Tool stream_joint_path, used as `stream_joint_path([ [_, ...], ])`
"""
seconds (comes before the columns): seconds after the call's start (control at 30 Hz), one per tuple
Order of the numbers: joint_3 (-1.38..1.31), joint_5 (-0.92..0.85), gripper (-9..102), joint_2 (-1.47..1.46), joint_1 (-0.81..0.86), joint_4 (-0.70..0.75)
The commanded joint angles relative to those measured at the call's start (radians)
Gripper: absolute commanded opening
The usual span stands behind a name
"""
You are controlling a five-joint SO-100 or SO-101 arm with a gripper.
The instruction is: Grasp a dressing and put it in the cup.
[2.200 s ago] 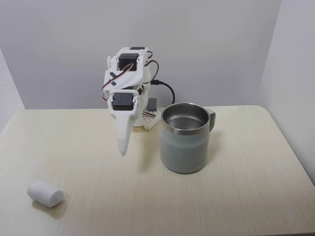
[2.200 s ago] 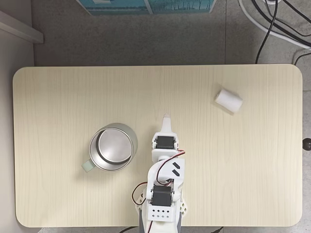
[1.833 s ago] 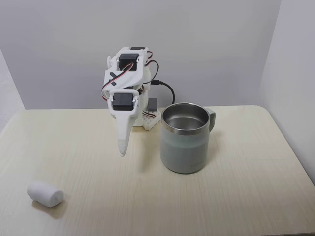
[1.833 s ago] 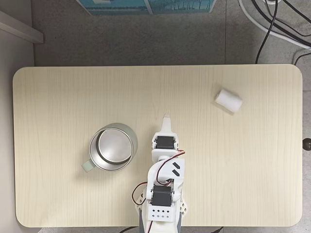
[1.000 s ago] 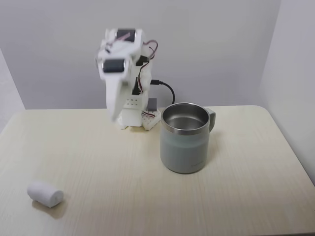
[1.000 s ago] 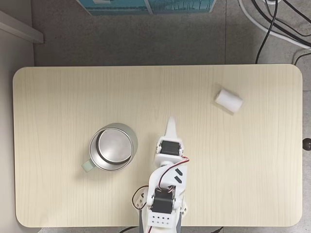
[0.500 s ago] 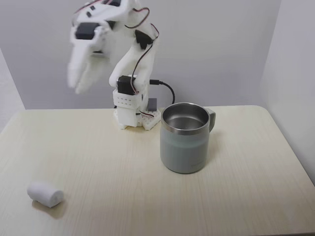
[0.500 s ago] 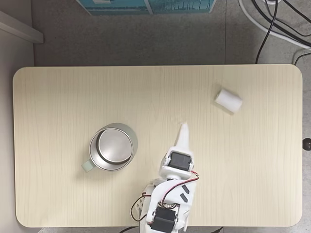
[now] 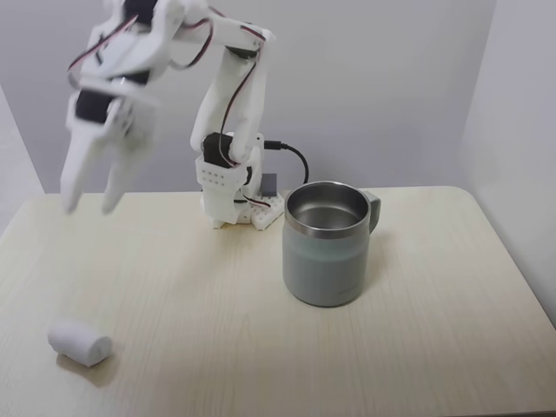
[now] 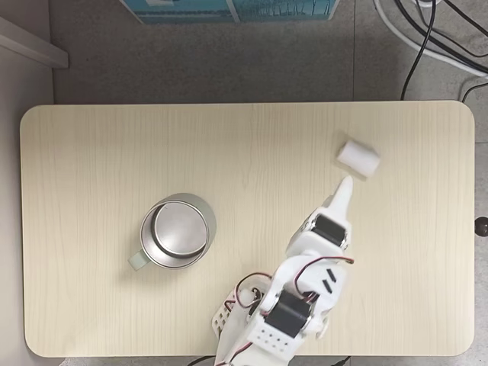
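We count one dressing, one cup and one arm on the counter. In the fixed view from the front, the hand hangs at the upper left of the frame, well above the counter, its two fingers parted with a clear gap between the tips; it holds nothing and touches nothing, though motion blur softens its outline, so we judge the opening as moderate at best. The dressing lies on its side at the lower left, below the hand. In the fixed view from above, the dressing sits at the upper right, the hand's tip just beside it. The cup stands upright, left of centre, empty.
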Motion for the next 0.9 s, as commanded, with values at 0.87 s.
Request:
stream_joint_path([
  [0.87, 0.310, -0.107, 20, 0.859, 0.074, -0.202],
])
